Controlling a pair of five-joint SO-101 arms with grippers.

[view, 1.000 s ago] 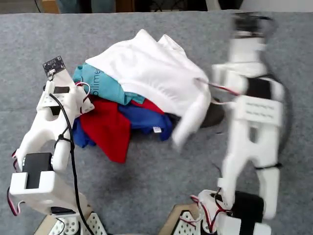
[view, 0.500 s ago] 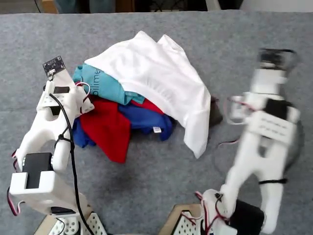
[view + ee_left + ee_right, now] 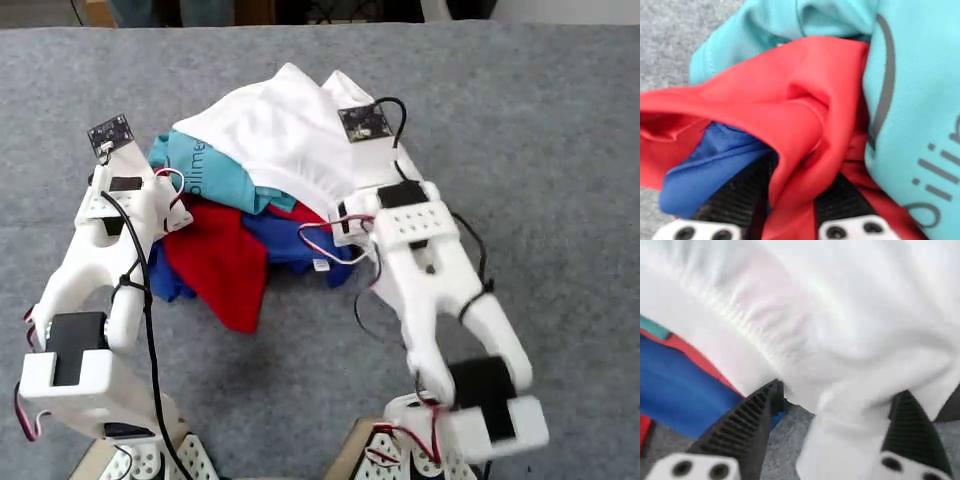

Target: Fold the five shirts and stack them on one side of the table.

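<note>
Right wrist view: the right pincer [image 3: 840, 390] is spread wide over the hem of the white shirt [image 3: 850, 300], which tops the heap in the middle of the table [image 3: 520, 120]. The left pincer [image 3: 800, 175] pinches a fold of the red shirt [image 3: 765, 100] at the heap's left edge. Nothing looks folded (everything lies in one heap), so the step is probably separating a first shirt. The next move calls for closing on the white hem and lifting it clear.

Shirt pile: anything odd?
Nothing damaged. The white shirt, teal shirt, red shirt and blue shirt lie in one crumpled heap, none folded. The left gripper pinches a bunched red fold; the right gripper is open astride the white shirt.
</note>
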